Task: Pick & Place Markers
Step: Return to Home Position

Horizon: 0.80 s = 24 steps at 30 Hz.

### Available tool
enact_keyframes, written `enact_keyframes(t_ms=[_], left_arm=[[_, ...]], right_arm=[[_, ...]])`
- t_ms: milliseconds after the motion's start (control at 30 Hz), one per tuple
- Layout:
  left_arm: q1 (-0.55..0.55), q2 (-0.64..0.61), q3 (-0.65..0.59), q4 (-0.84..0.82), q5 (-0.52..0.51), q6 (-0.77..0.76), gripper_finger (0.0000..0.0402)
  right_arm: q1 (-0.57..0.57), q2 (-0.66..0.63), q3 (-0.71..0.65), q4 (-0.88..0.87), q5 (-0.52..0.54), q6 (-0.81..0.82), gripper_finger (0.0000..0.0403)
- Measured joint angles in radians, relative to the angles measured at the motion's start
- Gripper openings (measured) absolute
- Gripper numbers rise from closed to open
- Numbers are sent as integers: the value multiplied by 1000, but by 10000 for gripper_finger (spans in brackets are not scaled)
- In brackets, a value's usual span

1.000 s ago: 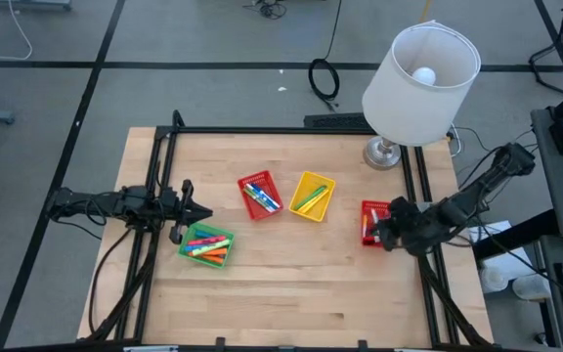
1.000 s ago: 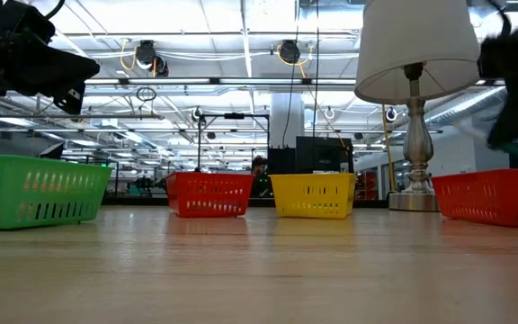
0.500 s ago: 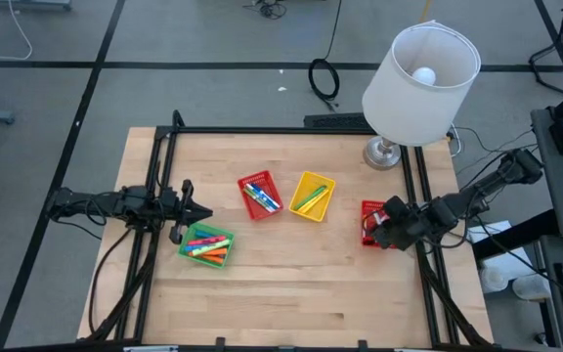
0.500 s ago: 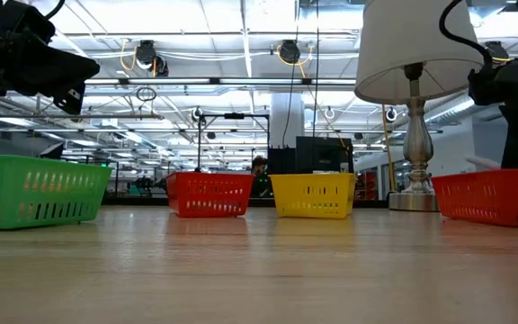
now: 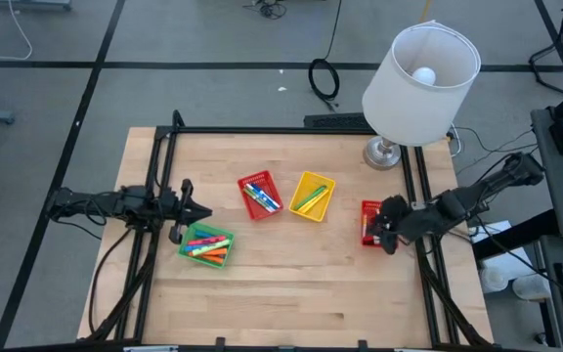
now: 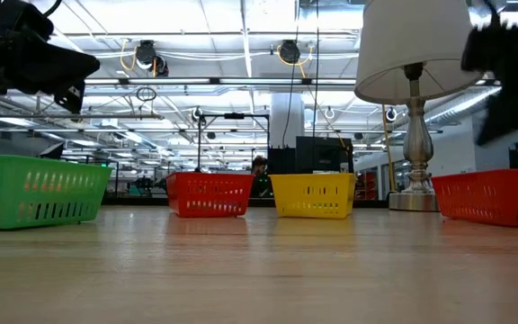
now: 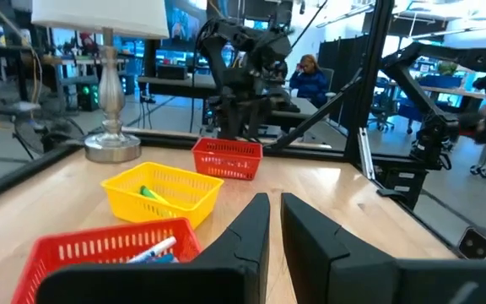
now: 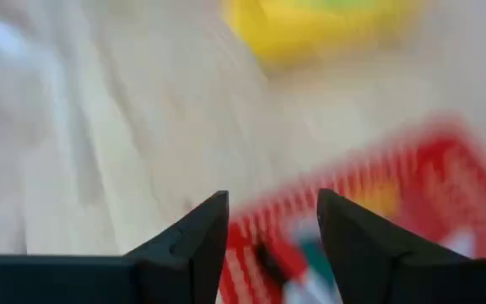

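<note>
Markers lie in four small mesh baskets on the wooden table: a green basket (image 5: 206, 245) holding several, a red one (image 5: 259, 196), a yellow one (image 5: 312, 196) with a green marker (image 7: 148, 192), and a second red basket (image 5: 368, 220) at the right. My right gripper (image 8: 272, 215) hangs open, slanting down, over that right red basket (image 8: 445, 186), with nothing between its fingers; blurred markers show inside the basket below it. My left gripper (image 7: 275, 221) waits level above the table at the left, beside the green basket, its fingers nearly together and empty.
A table lamp (image 5: 418, 78) with a white shade stands at the far right corner, its base (image 5: 383, 153) just beyond the right red basket. Black frame rails run along the table's left, right and far sides. Bare wood fills the near half of the table.
My right gripper has swung and rolled a little while staying above the right red basket. The baskets have not moved.
</note>
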Motion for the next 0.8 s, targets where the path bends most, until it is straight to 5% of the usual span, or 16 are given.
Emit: enact_keyframes(t_ms=[200, 433, 533, 800], left_arm=[[13, 0, 29, -6, -23, 119, 31], [59, 0, 167, -251, -236, 149, 4], [63, -1, 183, -236, -269, 203, 4], [107, 9, 165, -183, -254, 241, 2]], right_arm=[[-1, -129, 0, 320, 104, -579, 126], [-3, -293, -42, 594, 71, -1040, 10], [-9, -367, -103, 703, -1, -1109, 10], [-123, -507, -208, 677, 20, -1061, 1]])
